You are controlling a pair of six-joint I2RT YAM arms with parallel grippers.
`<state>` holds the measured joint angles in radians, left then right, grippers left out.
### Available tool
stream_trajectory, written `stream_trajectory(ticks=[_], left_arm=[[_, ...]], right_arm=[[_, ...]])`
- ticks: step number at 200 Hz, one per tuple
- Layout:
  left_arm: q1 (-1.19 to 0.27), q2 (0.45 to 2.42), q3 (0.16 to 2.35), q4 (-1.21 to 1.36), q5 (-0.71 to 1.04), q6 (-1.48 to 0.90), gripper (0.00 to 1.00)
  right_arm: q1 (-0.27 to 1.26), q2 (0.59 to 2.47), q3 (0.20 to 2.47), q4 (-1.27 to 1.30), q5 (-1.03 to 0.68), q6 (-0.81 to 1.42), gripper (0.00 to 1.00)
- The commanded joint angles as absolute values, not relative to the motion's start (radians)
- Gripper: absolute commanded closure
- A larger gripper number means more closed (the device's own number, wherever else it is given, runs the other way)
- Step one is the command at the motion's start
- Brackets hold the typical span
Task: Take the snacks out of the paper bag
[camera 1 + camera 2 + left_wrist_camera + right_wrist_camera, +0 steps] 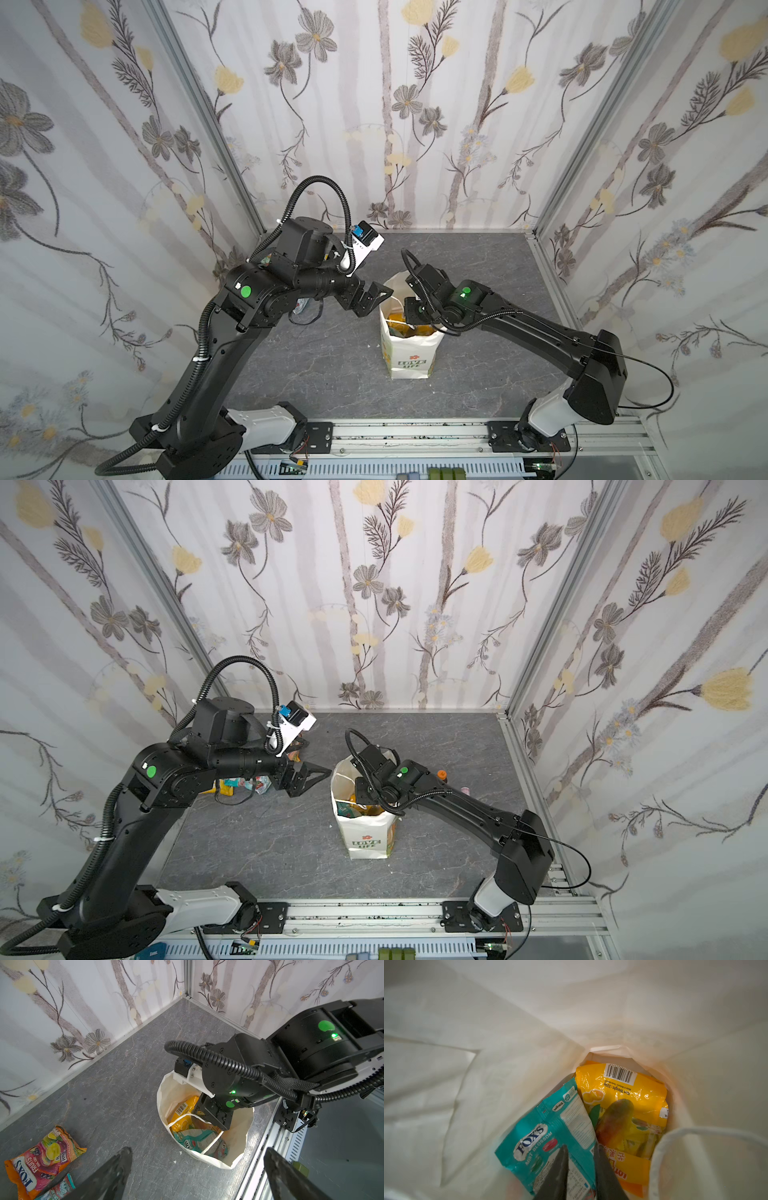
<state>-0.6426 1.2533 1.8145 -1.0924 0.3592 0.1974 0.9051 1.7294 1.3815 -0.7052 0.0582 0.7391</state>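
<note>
1. Right up against the lens is your right tool (581,1148), deep in the bag (488,1043). Its jaws are narrow and hang part open above the teal packet (550,1126) near its edge. The yellow packet (623,1105) lies touching it.
2. A bite there would look shallow to me, and foil is slippery. Once it's gripped, I'd lift slow and straight up. If it slides, go back in and grab further from the edge.
3. Watch the string handle (660,1147), which droops into the mouth just beside your fingers. Snag it and I reckon the whole bag comes up with you.
4. The bag is tall, light paper, standing upright with nothing holding it. Your left tool (372,299) hangs wide and empty just beside the rim, so it could steady the rim if things tip.
5. For a drop spot, an orange packet (41,1157) lies out on the worktop (311,365) on the left side. Set this one near it, well apart from the bag.
6. The worktop is grey, marble-look and flat. A small bottle (443,774) with an orange cap stands behind the right arm. It's not a snack, so skip it.
7. Flowery wallpaper (415,124) covers three sides, and a metal rail (415,436) runs along the front.
</note>
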Motion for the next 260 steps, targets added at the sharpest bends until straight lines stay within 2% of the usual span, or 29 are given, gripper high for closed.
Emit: stream_trajectory(ticks=[1, 41, 69, 137, 156, 165, 221, 244, 260], left_arm=[[-0.643, 1.240, 1.801, -1.043, 0.365, 0.181, 0.00], [-0.643, 1.233, 1.795, -1.032, 0.359, 0.174, 0.00], [-0.643, 1.230, 1.793, -1.030, 0.356, 0.169, 0.00], [-0.643, 1.228, 1.776, -1.010, 0.366, 0.145, 0.00], [-0.643, 1.222, 1.766, -1.005, 0.367, 0.139, 0.00], [-0.643, 1.220, 1.766, -1.006, 0.365, 0.139, 0.00], [-0.643, 1.203, 1.749, -1.009, 0.354, 0.137, 0.00], [-0.643, 1.197, 1.744, -1.011, 0.348, 0.141, 0.00], [-0.643, 1.197, 1.745, -1.012, 0.345, 0.147, 0.00]], right_arm=[[0.915, 1.749, 1.375, -0.660, 0.067, 0.726, 0.75], [0.925, 1.800, 1.357, -0.650, 0.017, 0.704, 0.71], [0.928, 1.832, 1.359, -0.638, -0.003, 0.691, 0.64], [0.927, 1.922, 1.339, -0.597, 0.000, 0.677, 0.35], [0.928, 1.949, 1.324, -0.570, 0.005, 0.678, 0.19], [0.928, 1.964, 1.318, -0.555, 0.005, 0.676, 0.16], [0.936, 2.058, 1.287, -0.498, 0.001, 0.673, 0.13], [0.939, 2.085, 1.275, -0.487, -0.019, 0.669, 0.17], [0.940, 2.091, 1.266, -0.479, -0.033, 0.669, 0.28]])
